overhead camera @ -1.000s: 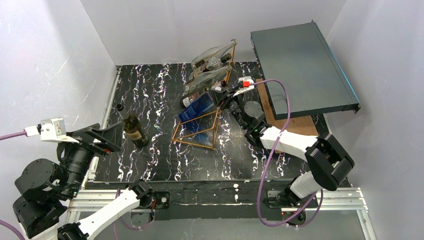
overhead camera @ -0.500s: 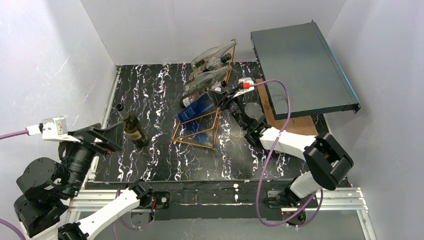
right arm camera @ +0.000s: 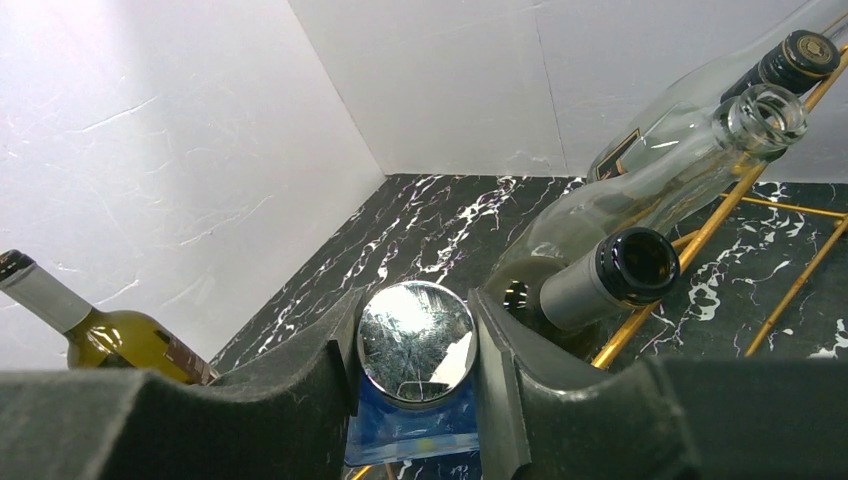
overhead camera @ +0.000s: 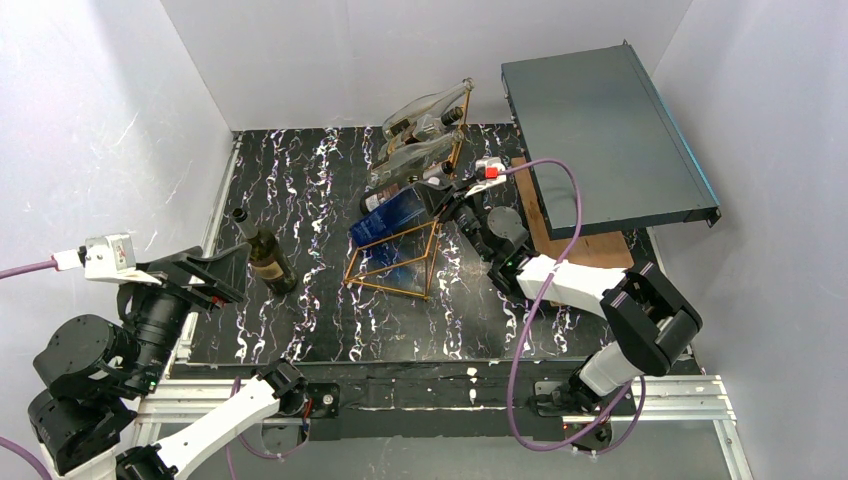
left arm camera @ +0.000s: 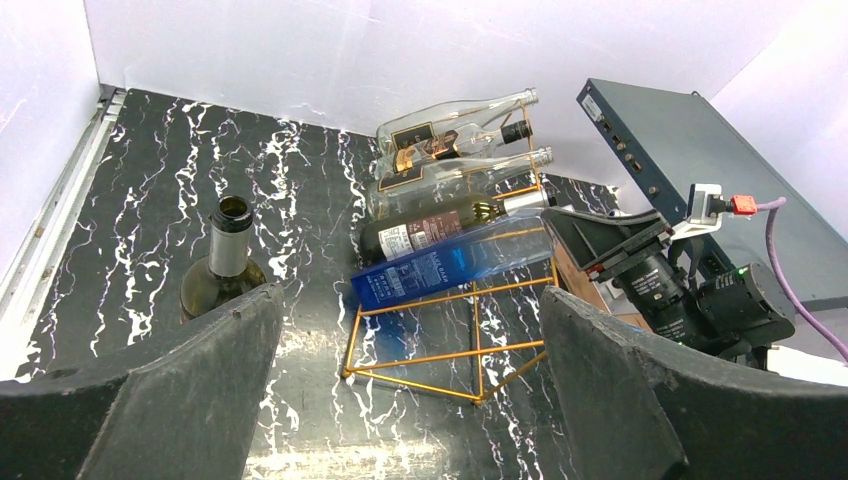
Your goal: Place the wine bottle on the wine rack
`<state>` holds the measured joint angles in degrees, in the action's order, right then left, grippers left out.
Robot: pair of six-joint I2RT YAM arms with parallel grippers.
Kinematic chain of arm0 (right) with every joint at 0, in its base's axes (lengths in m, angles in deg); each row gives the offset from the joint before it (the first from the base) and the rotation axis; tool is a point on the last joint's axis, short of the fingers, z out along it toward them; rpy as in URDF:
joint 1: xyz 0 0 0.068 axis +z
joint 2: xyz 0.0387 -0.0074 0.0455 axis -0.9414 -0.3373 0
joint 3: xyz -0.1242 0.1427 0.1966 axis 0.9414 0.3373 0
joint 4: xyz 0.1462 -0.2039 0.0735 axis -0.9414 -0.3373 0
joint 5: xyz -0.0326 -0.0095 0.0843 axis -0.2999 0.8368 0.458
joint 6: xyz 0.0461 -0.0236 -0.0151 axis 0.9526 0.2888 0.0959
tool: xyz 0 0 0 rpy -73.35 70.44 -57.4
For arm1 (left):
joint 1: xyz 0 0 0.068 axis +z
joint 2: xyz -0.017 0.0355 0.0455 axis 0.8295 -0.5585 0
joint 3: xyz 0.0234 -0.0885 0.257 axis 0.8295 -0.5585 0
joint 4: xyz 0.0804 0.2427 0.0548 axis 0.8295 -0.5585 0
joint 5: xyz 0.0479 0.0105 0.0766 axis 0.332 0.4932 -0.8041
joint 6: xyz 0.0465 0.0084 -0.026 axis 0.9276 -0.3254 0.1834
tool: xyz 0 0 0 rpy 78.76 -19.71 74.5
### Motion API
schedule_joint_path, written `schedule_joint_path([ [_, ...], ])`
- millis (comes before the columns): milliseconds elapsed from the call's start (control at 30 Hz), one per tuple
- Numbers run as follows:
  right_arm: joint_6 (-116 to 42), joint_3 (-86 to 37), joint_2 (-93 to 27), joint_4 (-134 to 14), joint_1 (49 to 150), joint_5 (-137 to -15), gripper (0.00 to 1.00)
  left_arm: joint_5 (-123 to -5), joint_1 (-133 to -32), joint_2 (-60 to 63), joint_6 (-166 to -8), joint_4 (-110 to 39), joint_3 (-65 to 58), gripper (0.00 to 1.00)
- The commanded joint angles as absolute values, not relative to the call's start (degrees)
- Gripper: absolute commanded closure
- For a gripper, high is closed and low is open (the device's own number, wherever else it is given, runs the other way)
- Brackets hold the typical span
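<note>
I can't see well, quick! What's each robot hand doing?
Left gripper: open, holding nothing.
Right gripper: closed on the blue bottle.

- The counter point(overhead camera: 300, 190) is a black slab veined with white, closed in by white walls on its left, far and right sides.
- The wine rack point(overhead camera: 391, 291) stands on it a little right of the middle. Its gold wire base sits flat on the slab, and the frame runs back toward the far wall.
- An olive-green bottle point(overhead camera: 268, 262) stands upright on the left part, near the left edge and well apart from the rack. Its mouth is open.
- A brown wooden board point(overhead camera: 600, 248) lies flat at the right edge, mostly hidden under a dark flat box point(overhead camera: 600, 130).
</note>
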<state>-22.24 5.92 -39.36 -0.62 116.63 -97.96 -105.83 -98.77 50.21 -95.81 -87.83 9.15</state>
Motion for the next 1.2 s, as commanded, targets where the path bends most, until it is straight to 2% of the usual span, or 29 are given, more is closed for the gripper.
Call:
schedule_joint_path([
  [0, -23.3, 8.3, -42.2, -9.7, 117.0, -96.3, 0.55, -106.0, -99.0, 49.1, -96.3, -87.2, 8.7, 0.01],
  [100, -23.5, 8.3, -42.6, -10.2, 117.0, -96.0, 0.53, -105.9, -99.0, 49.0, -96.4, -87.2, 8.6, 0.01],
  [333, -24.7, 7.4, -43.5, -12.7, 117.0, -96.7, 0.39, -105.5, -99.0, 48.4, -96.5, -87.2, 8.7, 0.01],
  [467, -24.6, 6.9, -42.6, -14.9, 117.0, -97.6, 0.26, -105.5, -99.0, 48.3, -96.4, -87.1, 8.7, 0.01],
  [733, -25.0, 0.4, -38.8, -31.2, 117.0, -104.0, 0.06, -105.7, -99.0, 47.9, -96.3, -86.8, 8.7, 0.01],
  [1167, -24.6, 0.7, -34.4, -37.8, 117.0, -104.1, 0.02, -105.1, -99.0, 47.9, -96.7, -86.4, 7.5, 0.01],
])
